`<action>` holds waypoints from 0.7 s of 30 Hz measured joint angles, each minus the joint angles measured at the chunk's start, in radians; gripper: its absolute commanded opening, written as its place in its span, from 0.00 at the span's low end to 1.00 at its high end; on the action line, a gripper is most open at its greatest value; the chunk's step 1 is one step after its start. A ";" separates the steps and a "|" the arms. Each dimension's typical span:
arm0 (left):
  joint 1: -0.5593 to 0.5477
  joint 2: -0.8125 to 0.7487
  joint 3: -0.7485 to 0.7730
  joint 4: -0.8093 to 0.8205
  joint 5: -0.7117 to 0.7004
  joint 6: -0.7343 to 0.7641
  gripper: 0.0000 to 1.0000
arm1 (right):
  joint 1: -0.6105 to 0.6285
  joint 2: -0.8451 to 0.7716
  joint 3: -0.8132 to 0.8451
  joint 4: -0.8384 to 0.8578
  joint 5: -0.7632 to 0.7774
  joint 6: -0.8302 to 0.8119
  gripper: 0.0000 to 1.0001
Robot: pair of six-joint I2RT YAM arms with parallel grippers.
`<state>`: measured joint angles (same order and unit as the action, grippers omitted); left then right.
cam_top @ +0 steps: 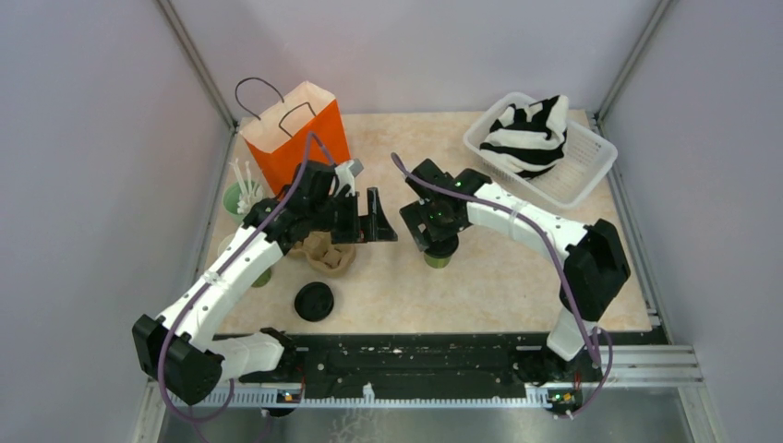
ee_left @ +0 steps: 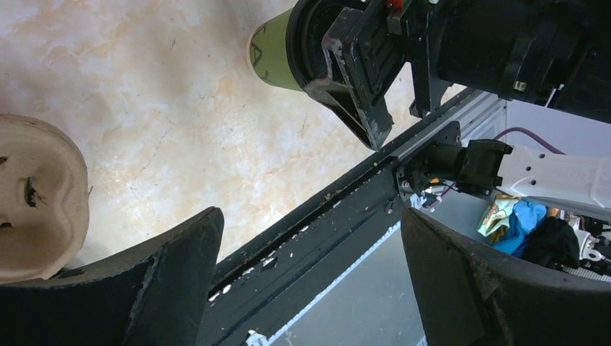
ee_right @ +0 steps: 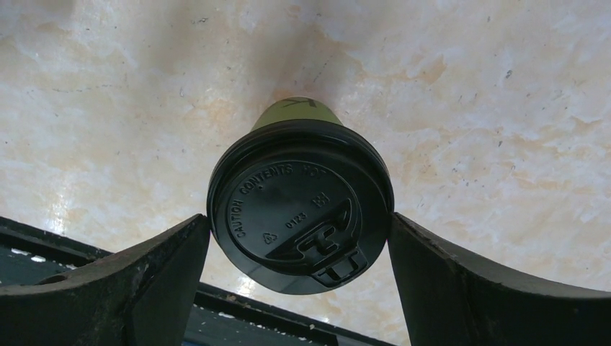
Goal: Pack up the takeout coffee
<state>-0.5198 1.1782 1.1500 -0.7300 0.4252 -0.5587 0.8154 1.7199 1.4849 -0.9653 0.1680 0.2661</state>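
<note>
The takeout coffee (ee_right: 299,209), a green cup with a black lid, stands on the table in the middle of the top view (cam_top: 438,258). My right gripper (ee_right: 299,241) reaches down over it, one fingertip touching each side of the lid's rim. It is mostly hidden under that gripper (cam_top: 434,235) in the top view. The left wrist view shows the cup's green side (ee_left: 272,52) held by the right fingers (ee_left: 357,86). My left gripper (ee_left: 310,288) is open and empty, hovering left of the cup (cam_top: 374,221).
An orange paper bag (cam_top: 297,138) stands open at the back left. A brown pulp cup carrier (cam_top: 328,254) lies under my left gripper. A loose black lid (cam_top: 314,301) lies near the front. A white basket (cam_top: 584,175) holding striped cloth sits back right. A green cup of stirrers (cam_top: 242,197) stands far left.
</note>
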 measured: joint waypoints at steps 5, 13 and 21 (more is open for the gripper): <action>0.000 0.000 0.000 -0.010 0.000 0.008 0.99 | 0.000 0.001 -0.006 0.014 0.002 0.005 0.82; 0.000 0.000 0.000 -0.016 0.000 0.011 0.99 | 0.001 -0.022 -0.044 0.056 0.018 0.011 0.76; 0.000 0.000 -0.002 -0.019 0.000 0.011 0.99 | 0.007 -0.050 -0.090 0.104 0.052 0.027 0.76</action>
<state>-0.5198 1.1782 1.1484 -0.7490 0.4255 -0.5476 0.8227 1.6703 1.3945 -0.8616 0.2199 0.2928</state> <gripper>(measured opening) 0.987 0.796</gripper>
